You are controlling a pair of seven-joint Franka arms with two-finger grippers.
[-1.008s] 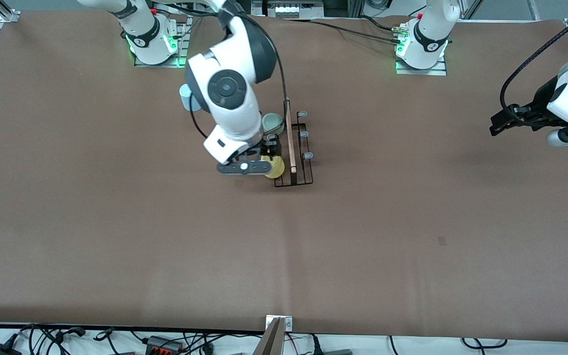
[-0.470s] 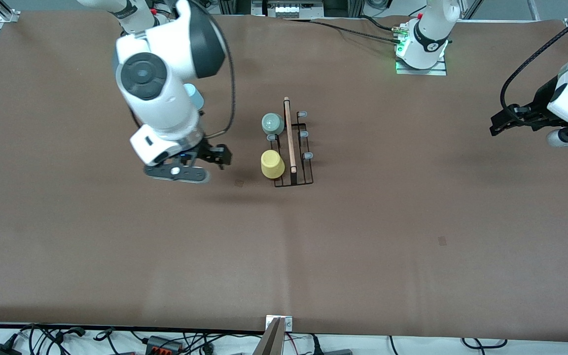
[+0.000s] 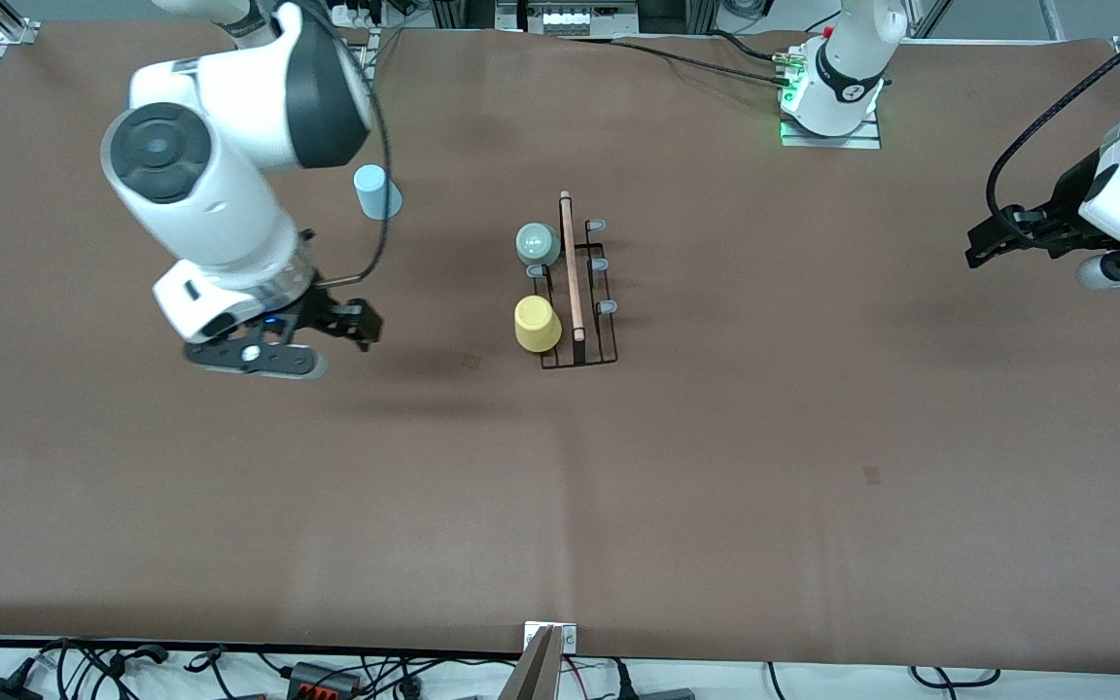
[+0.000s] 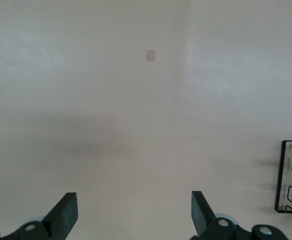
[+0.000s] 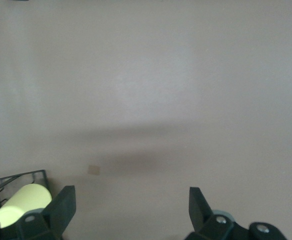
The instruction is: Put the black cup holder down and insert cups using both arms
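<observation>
The black cup holder (image 3: 577, 292) stands near the middle of the brown table (image 3: 716, 467), its wooden rod handle (image 3: 571, 267) running along the top, and I can read no brand or writing on it or on any cup. Two cups sit on pegs on the side toward the right arm's end: the mint green cup (image 3: 538, 243) farther from the front camera and the yellow cup (image 3: 537, 324) nearer to it. The pegs (image 3: 598, 264) on the side toward the left arm's end are bare. The light blue cup (image 3: 377, 192) stands on the table by itself, well apart from the holder, toward the right arm's end. The right gripper (image 3: 351, 321) hangs over bare table on the right arm's side of the holder, jaws spread wide and holding nothing; its wrist view shows the yellow cup at the holder's corner. The left gripper (image 3: 993, 243) waits over the left arm's end of the table, also wide apart and empty, with a corner of the holder in its wrist view.
</observation>
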